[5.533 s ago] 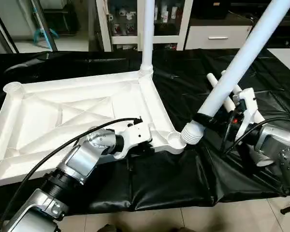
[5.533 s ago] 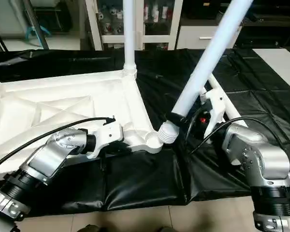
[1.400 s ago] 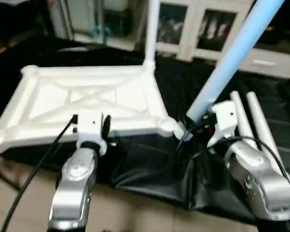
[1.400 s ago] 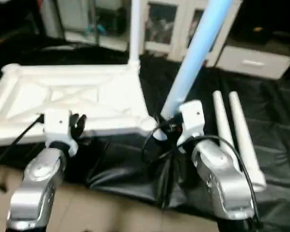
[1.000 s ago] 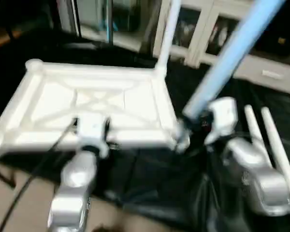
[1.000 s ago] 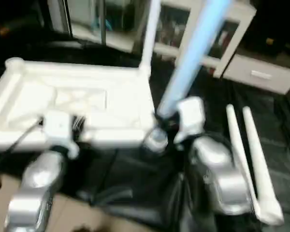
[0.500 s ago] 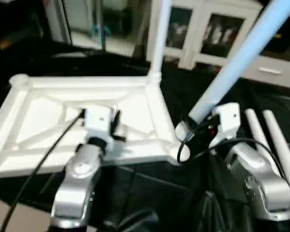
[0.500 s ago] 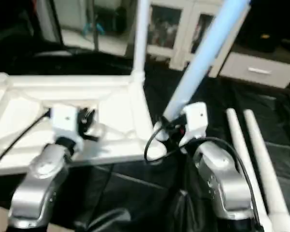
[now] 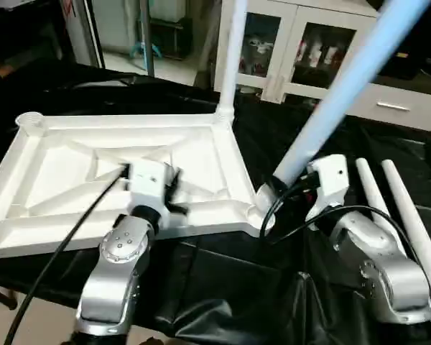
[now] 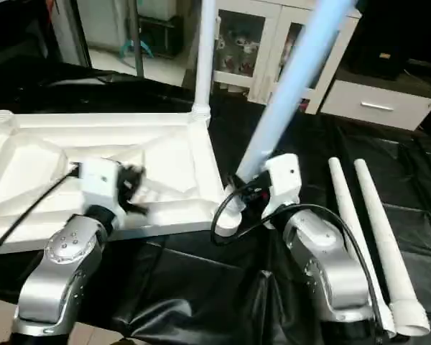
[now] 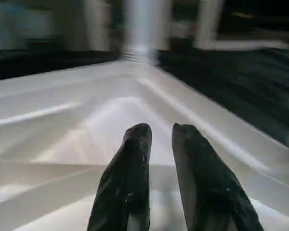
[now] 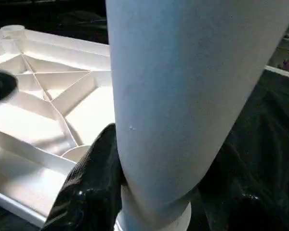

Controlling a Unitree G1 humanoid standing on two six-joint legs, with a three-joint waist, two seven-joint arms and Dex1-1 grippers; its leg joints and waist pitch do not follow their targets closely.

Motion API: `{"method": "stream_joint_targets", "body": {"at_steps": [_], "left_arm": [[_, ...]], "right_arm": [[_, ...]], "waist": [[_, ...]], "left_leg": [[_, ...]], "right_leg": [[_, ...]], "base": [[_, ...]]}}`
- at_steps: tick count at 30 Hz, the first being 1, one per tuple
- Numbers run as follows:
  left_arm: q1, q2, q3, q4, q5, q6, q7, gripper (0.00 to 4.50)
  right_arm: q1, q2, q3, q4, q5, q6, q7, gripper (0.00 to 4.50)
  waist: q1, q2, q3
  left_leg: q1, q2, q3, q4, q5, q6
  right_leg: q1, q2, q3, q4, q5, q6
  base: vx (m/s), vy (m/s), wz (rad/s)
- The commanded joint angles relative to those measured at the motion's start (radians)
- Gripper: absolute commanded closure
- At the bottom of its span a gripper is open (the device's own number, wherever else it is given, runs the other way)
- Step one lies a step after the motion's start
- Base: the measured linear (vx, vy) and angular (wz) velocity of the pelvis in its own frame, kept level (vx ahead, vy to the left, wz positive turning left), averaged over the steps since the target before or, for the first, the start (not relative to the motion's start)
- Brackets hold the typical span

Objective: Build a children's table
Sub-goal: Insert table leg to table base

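The children's table lies upside down: a white tabletop (image 9: pixel 57 165) with its ribbed underside up. One leg (image 9: pixel 232 50) stands upright in the far right corner socket. My right gripper (image 9: pixel 291 188) is shut on a second leg (image 9: pixel 337 93), tilted, with its thick end right by the near right corner socket (image 12: pixel 78 153). A black finger (image 12: pixel 94 187) presses its side. My left gripper (image 9: pixel 174 194) hovers over the tabletop's near rim. Its fingertips (image 11: pixel 135 139) stand a narrow gap apart with nothing between them.
Two loose legs (image 10: pixel 345 201) (image 10: pixel 379 223) lie side by side on the black cover (image 9: pixel 237 287) to the right of my right arm. A white glass-door cabinet (image 9: pixel 302 50) stands behind the work surface. A black cable runs along each forearm.
The camera has shifted and tilted, so the whole picture has moved. My right gripper keeps its hold on the tilted leg, and the left gripper has risen and shifted over the tabletop's near side.
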Motion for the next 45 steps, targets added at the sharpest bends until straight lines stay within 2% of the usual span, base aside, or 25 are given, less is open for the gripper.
{"method": "stream_joint_targets", "body": {"at_steps": [1, 3, 5, 6, 7, 10, 12, 13, 14, 15, 17, 19, 20, 22, 23, 24, 29, 33, 34, 35, 37, 38, 39, 40, 45], "left_arm": [[-0.011, 0.055, -0.076, -0.009, -0.129, 0.057, -0.249, 3.13], [-0.025, 0.108, -0.135, 0.0, -0.179, 0.096, -0.396, 3.02], [-0.052, 0.147, -0.185, 0.03, -0.194, 0.129, -0.496, 2.75], [-0.055, 0.151, -0.191, 0.035, -0.195, 0.132, -0.506, 2.75], [-0.082, 0.174, -0.226, 0.07, -0.18, 0.12, -0.553, 2.67], [-0.12, 0.181, -0.244, 0.125, -0.15, 0.102, -0.574, 2.44], [-0.153, 0.189, -0.257, 0.179, -0.108, 0.076, -0.573, 2.28], [-0.185, 0.189, -0.257, 0.231, -0.077, 0.05, -0.562, 2.24], [-0.22, 0.19, -0.251, 0.278, -0.065, 0.028, -0.563, 2.13], [-0.237, 0.19, -0.247, 0.299, -0.064, 0.02, -0.563, 1.98], [-0.26, 0.189, -0.235, 0.327, -0.071, 0.02, -0.565, 1.83], [-0.277, 0.198, -0.236, 0.34, -0.085, 0.023, -0.575, 1.67], [-0.298, 0.206, -0.237, 0.369, -0.093, 0.022, -0.585, 1.54], [-0.312, 0.212, -0.238, 0.389, -0.098, 0.02, -0.592, 1.41], [-0.324, 0.218, -0.243, 0.415, -0.093, 0.015, -0.602, 1.34], [-0.336, 0.22, -0.245, 0.443, -0.084, 0.02, -0.601, 1.2], [-0.361, 0.222, -0.255, 0.517, -0.053, 0.0, -0.631, 0.9], [-0.381, 0.223, -0.272, 0.583, -0.037, -0.02, -0.624, 0.48], [-0.384, 0.222, -0.272, 0.589, -0.036, -0.021, -0.622, 0.48], [-0.391, 0.217, -0.274, 0.605, -0.037, -0.027, -0.626, 0.75], [-0.398, 0.213, -0.278, 0.615, -0.043, -0.02, -0.65, 0.89], [-0.403, 0.217, -0.29, 0.612, -0.043, -0.004, -0.673, 0.87], [-0.404, 0.218, -0.294, 0.61, -0.044, 0.003, -0.681, 1.14], [-0.404, 0.22, -0.296, 0.607, -0.044, 0.009, -0.688, 1.14], [-0.417, 0.226, -0.313, 0.596, -0.044, 0.068, -0.719, 1.72]], "right_arm": [[-0.041, -0.043, -0.041, 0.031, 0.052, 0.012, 0.073, 2.67], [-0.056, -0.078, -0.067, 0.049, 0.078, 0.024, 0.118, 2.67], [-0.061, -0.116, -0.079, 0.055, 0.092, 0.034, 0.164, 2.67], [-0.061, -0.12, -0.08, 0.055, 0.094, 0.035, 0.169, 2.67], [-0.057, -0.148, -0.076, 0.05, 0.097, 0.04, 0.202, 2.67], [-0.046, -0.172, -0.069, 0.035, 0.105, 0.047, 0.237, 2.67], [-0.038, -0.183, -0.065, 0.026, 0.11, 0.049, 0.254, 2.67], [-0.031, -0.188, -0.062, 0.015, 0.116, 0.053, 0.263, 2.67], [-0.024, -0.188, -0.059, 0.006, 0.121, 0.053, 0.265, 2.67], [-0.019, -0.187, -0.057, 0.001, 0.123, 0.053, 0.264, 2.67], [-0.011, -0.182, -0.053, -0.01, 0.127, 0.053, 0.261, 2.67], [-0.009, -0.181, -0.051, -0.014, 0.131, 0.054, 0.261, 2.67], [-0.005, -0.177, -0.051, -0.017, 0.134, 0.056, 0.26, 2.67], [-0.003, -0.174, -0.051, -0.019, 0.135, 0.057, 0.26, 2.67], [-0.001, -0.172, -0.05, -0.021, 0.136, 0.058, 0.26, 2.67], [0.002, -0.169, -0.052, -0.025, 0.138, 0.058, 0.257, 2.67], [0.009, -0.159, -0.057, -0.036, 0.141, 0.058, 0.248, 2.67], [0.014, -0.151, -0.052, -0.048, 0.147, 0.059, 0.238, 2.67], [0.014, -0.151, -0.051, -0.048, 0.147, 0.059, 0.237, 2.67], [0.016, -0.149, -0.049, -0.05, 0.149, 0.059, 0.237, 2.67], [0.017, -0.149, -0.049, -0.053, 0.152, 0.061, 0.238, 2.67], [0.016, -0.149, -0.05, -0.051, 0.151, 0.061, 0.238, 2.67], [0.015, -0.15, -0.05, -0.05, 0.151, 0.06, 0.239, 2.67], [0.015, -0.15, -0.051, -0.049, 0.151, 0.06, 0.239, 2.67], [0.012, -0.151, -0.052, -0.042, 0.145, 0.055, 0.235, 2.67]], "waist": [[0.002, 0.002, -0.051], [0.005, 0.004, -0.053], [0.008, 0.007, -0.057], [0.011, 0.007, -0.057], [0.01, 0.007, -0.054], [0.01, 0.01, -0.051], [0.007, 0.008, -0.049], [0.008, 0.016, -0.049], [0.007, 0.019, -0.049], [0.006, 0.014, -0.05], [0.008, 0.019, -0.052], [0.008, 0.018, -0.053], [0.008, 0.027, -0.054], [0.009, 0.024, -0.055], [0.009, 0.03, -0.055], [0.008, 0.031, -0.055], [0.013, 0.036, -0.054], [0.012, 0.04, -0.053], [0.012, 0.04, -0.052], [0.011, 0.04, -0.051], [0.012, 0.04, -0.052], [0.012, 0.042, -0.052], [0.012, 0.042, -0.053], [0.012, 0.043, -0.053], [0.014, 0.044, -0.055]], "left_leg": [[0.006, 0.067, -0.019, -0.102, -0.157, -0.007], [0.006, 0.064, -0.017, -0.099, -0.11, 0.001], [0.008, 0.062, -0.008, -0.092, -0.035, 0.03], [0.01, 0.062, -0.006, -0.092, -0.029, 0.036], [0.006, 0.063, -0.006, -0.093, -0.032, 0.044], [0.009, 0.068, -0.004, -0.097, -0.113, 0.034], [0.013, 0.068, -0.001, -0.101, -0.166, 0.018], [0.013, 0.068, -0.003, -0.102, -0.171, 0.014], [0.012, 0.068, -0.003, -0.102, -0.18, 0.009], [0.013, 0.067, 0.0, -0.101, -0.178, 0.007], [0.01, 0.07, 0.001, -0.102, -0.15, 0.004], [0.009, 0.07, 0.003, -0.1, -0.136, 0.011], [0.01, 0.069, 0.004, -0.098, -0.135, 0.012], [0.01, 0.069, 0.005, -0.098, -0.128, 0.015], [0.011, 0.069, 0.005, -0.098, -0.128, 0.017], [0.009, 0.068, 0.005, -0.097, -0.127, 0.018], [0.009, 0.07, 0.005, -0.099, -0.13, 0.02], [0.011, 0.071, 0.004, -0.102, -0.153, 0.012], [0.012, 0.071, 0.004, -0.102, -0.16, 0.01], [0.012, 0.071, 0.004, -0.103, -0.17, 0.006], [0.012, 0.072, 0.004, -0.103, -0.173, 0.002], [0.011, 0.072, 0.004, -0.105, -0.169, 0.002], [0.011, 0.072, 0.004, -0.104, -0.167, 0.002], [0.011, 0.072, 0.004, -0.104, -0.165, 0.002], [0.01, 0.072, 0.006, -0.102, -0.13, 0.014]], "right_leg": [[0.027, -0.084, 0.051, -0.08, -0.142, -0.17], [0.027, -0.078, 0.048, -0.069, -0.072, -0.189], [0.027, -0.073, 0.048, -0.06, 0.033, -0.215], [0.026, -0.074, 0.048, -0.06, 0.045, -0.222], [0.03, -0.077, 0.048, -0.061, 0.049, -0.233], [0.032, -0.085, 0.05, -0.072, -0.056, -0.24], [0.029, -0.082, 0.052, -0.083, -0.153, -0.219], [0.029, -0.082, 0.051, -0.083, -0.16, -0.218], [0.028, -0.082, 0.051, -0.086, -0.172, -0.212], [0.028, -0.08, 0.051, -0.088, -0.172, -0.208], [0.03, -0.081, 0.05, -0.081, -0.128, -0.22], [0.03, -0.082, 0.05, -0.078, -0.111, -0.231], [0.028, -0.08, 0.05, -0.079, -0.105, -0.238], [0.03, -0.08, 0.05, -0.077, -0.091, -0.244], [0.028, -0.079, 0.049, -0.078, -0.089, -0.246], [0.03, -0.079, 0.05, -0.076, -0.079, -0.252], [0.031, -0.083, 0.05, -0.08, -0.108, -0.252], [0.028, -0.082, 0.05, -0.082, -0.141, -0.243], [0.027, -0.083, 0.05, -0.083, -0.148, -0.242], [0.026, -0.083, 0.05, -0.085, -0.163, -0.241], [0.026, -0.084, 0.051, -0.085, -0.168, -0.24], [0.026, -0.084, 0.051, -0.084, -0.162, -0.24], [0.026, -0.084, 0.051, -0.084, -0.156, -0.24], [0.027, -0.085, 0.051, -0.083, -0.15, -0.242], [0.029, -0.085, 0.051, -0.079, -0.093, -0.259]], "base": [[0.0, 0.0, 0.0], [0.0, 0.0, 0.0], [0.0, 0.0, 0.0], [0.0, 0.0, 0.0], [0.0, 0.0, 0.0], [0.0, 0.0, 0.0], [0.0, 0.0, 0.0], [0.0, 0.0, 0.0], [0.0, 0.0, 0.0], [0.0, 0.0, 0.0], [0.0, 0.0, 0.0], [0.0, 0.0, 0.0], [0.0, 0.0, 0.0], [0.0, 0.0, 0.0], [0.0, 0.0, 0.0], [0.0, 0.0, 0.0], [0.0, 0.0, 0.0], [0.0, 0.0, 0.0], [0.0, 0.0, 0.0], [0.0, 0.0, 0.0], [0.0, 0.0, 0.0], [0.0, 0.0, 0.0], [0.0, 0.0, 0.0], [0.0, 0.0, 0.0], [0.0, 0.0, 0.0]]}}
